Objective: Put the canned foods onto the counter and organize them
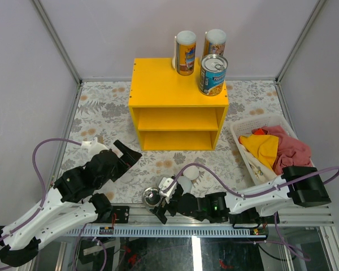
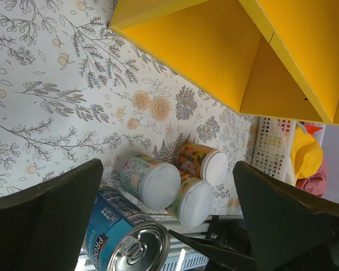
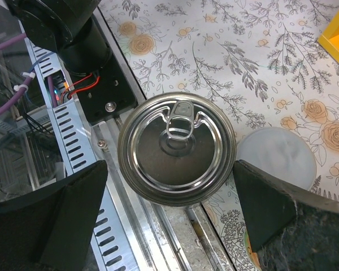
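The yellow counter [image 1: 178, 104] stands mid-table. On its top are two tall white-lidded cans [image 1: 186, 52] [image 1: 214, 42] and a blue-labelled tin [image 1: 213, 74]. A second blue tin [image 1: 151, 197] with a silver pull-tab lid [image 3: 176, 148] stands at the near table edge. My right gripper [image 1: 161, 201] is open above it, one finger on each side [image 3: 169, 169]. Three small white-lidded cans [image 2: 152, 180] [image 2: 204, 162] [image 2: 192, 200] stand clustered beside that tin [image 2: 127, 237]. My left gripper [image 1: 130, 153] is open and empty, left of the cans and facing them [image 2: 168, 166].
A white basket [image 1: 237, 135] of yellow and pink cloth sits at the right, also in the left wrist view [image 2: 271, 148]. The slotted metal rail [image 3: 118, 226] runs along the near edge under the tin. The counter's two front compartments [image 1: 178, 119] are open.
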